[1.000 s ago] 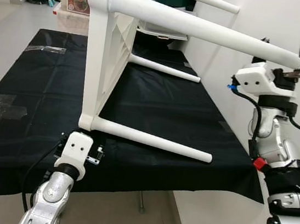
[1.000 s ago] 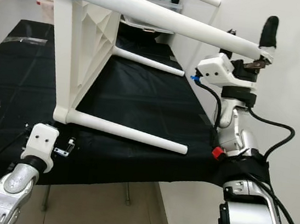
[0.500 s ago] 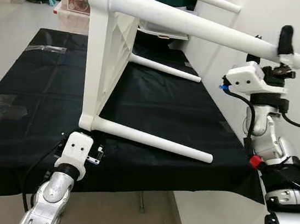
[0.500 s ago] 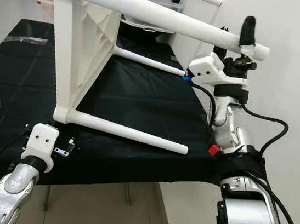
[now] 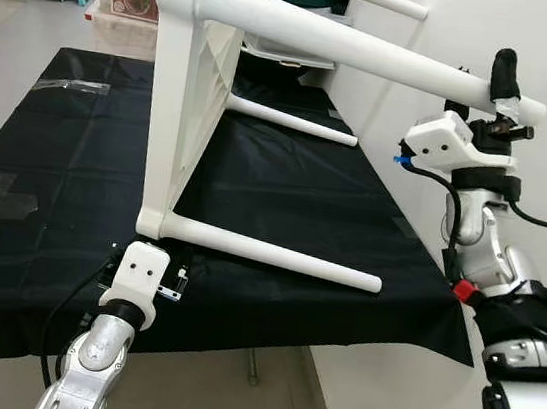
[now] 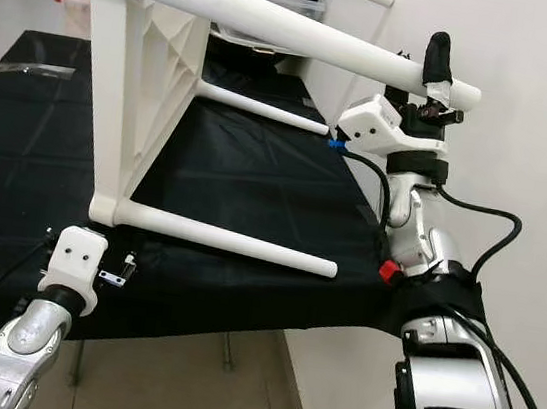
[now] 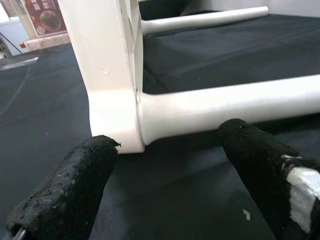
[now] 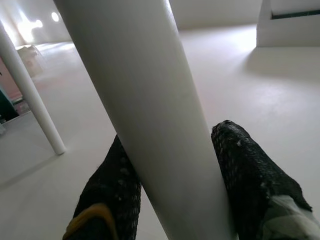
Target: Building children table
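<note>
Right tool grasping the upper leg

Right tool (image 5: 502, 93) clenched around table leg (image 5: 373, 61) near its free end; left tool (image 7: 165, 185) released, just before the lower leg (image 7: 225, 105).

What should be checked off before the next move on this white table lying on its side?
1. Right pincer around the upper leg near its free end: ok, a black finger sits on each side of the leg in the right wrist view.
2. Firmness of that hold: cannot tell.
3. Left pincer open, facing the lower corner of the table: ok, apart from it.
4. Lower leg seated in its corner socket: ok by the left wrist view.
5. Table resting on the black cloth: ok.
6. Tightness of the leg joints: cannot tell.
</note>
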You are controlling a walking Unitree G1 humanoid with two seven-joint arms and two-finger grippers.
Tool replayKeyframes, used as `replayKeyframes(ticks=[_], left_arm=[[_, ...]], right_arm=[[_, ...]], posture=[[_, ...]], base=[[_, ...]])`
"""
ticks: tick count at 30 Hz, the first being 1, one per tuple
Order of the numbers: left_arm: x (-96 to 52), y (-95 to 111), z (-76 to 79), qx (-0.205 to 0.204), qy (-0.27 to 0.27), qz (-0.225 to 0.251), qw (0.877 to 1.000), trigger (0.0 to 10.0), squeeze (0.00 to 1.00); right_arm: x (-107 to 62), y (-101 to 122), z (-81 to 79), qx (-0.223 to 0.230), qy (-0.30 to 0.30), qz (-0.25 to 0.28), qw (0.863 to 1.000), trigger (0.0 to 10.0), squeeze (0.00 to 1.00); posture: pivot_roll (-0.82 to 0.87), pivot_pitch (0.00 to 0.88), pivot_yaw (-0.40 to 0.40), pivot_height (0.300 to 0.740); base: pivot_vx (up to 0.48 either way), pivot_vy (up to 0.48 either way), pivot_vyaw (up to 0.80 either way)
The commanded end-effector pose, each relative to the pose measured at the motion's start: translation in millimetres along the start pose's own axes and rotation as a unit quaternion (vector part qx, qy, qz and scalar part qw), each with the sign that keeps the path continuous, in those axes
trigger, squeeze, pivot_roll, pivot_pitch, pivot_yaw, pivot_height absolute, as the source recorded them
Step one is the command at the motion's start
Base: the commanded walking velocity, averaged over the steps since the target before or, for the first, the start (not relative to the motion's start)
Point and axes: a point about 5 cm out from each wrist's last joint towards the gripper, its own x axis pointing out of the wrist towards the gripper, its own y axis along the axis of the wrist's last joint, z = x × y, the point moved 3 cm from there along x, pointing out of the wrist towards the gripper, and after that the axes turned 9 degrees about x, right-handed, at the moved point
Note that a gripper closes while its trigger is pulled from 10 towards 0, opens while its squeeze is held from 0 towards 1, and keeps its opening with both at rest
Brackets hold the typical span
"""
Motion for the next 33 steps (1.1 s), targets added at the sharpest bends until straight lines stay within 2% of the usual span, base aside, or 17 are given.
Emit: replayKeyframes(ticks=[1,3,7,9,15,20,25,26,31,33], left_arm=[[0.9,0.9,4.4,0.001,-0.005,0.002,1.0,10.0,0.0],[1.1,0.8,4.5,0.002,-0.005,0.002,1.0,10.0,0.0],[2.2,1.3,4.5,0.002,-0.004,0.004,1.0,10.0,0.0],[2.1,1.4,5.1,0.001,-0.003,0.004,1.0,10.0,0.0],[1.0,1.4,6.1,0.001,-0.002,0.003,1.0,10.0,0.0],[-0.3,-0.4,4.2,0.004,-0.002,0.001,1.0,10.0,0.0],[-0.1,-0.5,5.2,0.004,-0.002,0.0,1.0,10.0,0.0],[0.0,-0.4,5.7,0.004,-0.002,0.0,1.0,10.0,0.0],[0.2,-0.3,6.3,0.003,-0.002,-0.001,1.0,10.0,0.0],[-0.2,-0.4,4.5,0.005,-0.001,-0.001,1.0,10.0,0.0]], right_arm=[[16.6,21.6,12.5,0.033,-0.03,0.051,0.998,0.0,0.0],[20.3,24.4,14.3,0.029,-0.028,0.061,0.997,0.0,0.0],[46.2,36.4,32.2,-0.003,-0.028,0.096,0.995,0.0,0.0],[52.1,40.0,35.8,-0.011,-0.026,0.105,0.994,0.0,0.0],[54.6,43.7,34.5,-0.023,-0.015,0.119,0.993,0.0,0.0],[56.1,47.4,22.9,-0.045,0.026,0.131,0.99,0.0,0.0],[55.6,44.5,20.8,-0.026,0.025,0.123,0.992,0.0,0.0],[55.8,42.4,21.3,-0.007,0.018,0.111,0.994,0.0,0.0],[56.3,41.9,20.8,0.023,0.007,0.099,0.995,0.0,0.0],[57.9,44.8,16.1,0.058,-0.001,0.087,0.995,0.0,0.0]], posture=[[0.08,0.0,-0.152,0.74],[0.08,0.0,-0.152,0.74],[0.08,0.0,-0.16,0.74],[0.08,0.0,-0.166,0.74],[0.09,0.0,-0.168,0.74],[0.09,0.0,-0.166,0.74],[0.08,0.0,-0.168,0.74],[0.08,0.0,-0.165,0.74],[0.09,0.0,-0.167,0.74],[0.1,0.0,-0.172,0.74]], base=[[0.0,0.0,0.0],[0.0,0.0,0.0],[0.0,0.0,0.0],[0.0,0.0,0.0],[0.0,0.0,0.0],[0.0,0.0,0.0],[0.0,0.0,0.0],[0.0,0.0,0.0],[0.0,0.0,0.0],[0.0,0.0,0.0]])
